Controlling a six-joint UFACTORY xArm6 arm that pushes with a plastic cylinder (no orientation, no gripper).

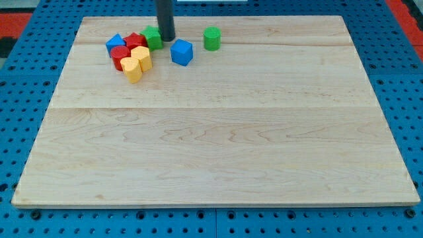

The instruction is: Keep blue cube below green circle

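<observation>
**Q:** Nearest the camera, what is there?

**A:** Bare pale wood of the worktop (218, 158), which rests on a blue perforated board (20, 79). All the blocks sit near the view's top.

**Q:** Where are the task's blocks?

**A:** One blue cube (182, 52) stands alone. Up and to its right, apart from it, is a green cylinder (211, 38).

**Q:** And the rest?

**A:** At the view's left is a tight cluster: another blue block (116, 45), two red blocks (135, 41) (119, 57), two yellow blocks (142, 58) (132, 69) and a second green block (153, 37).

**Q:** What about the tool?

**A:** It is a plain dark rod with nothing to open or shut, and it holds nothing. My tip (165, 39) sits just beside the clustered green block, up and left of the lone blue cube.
</observation>
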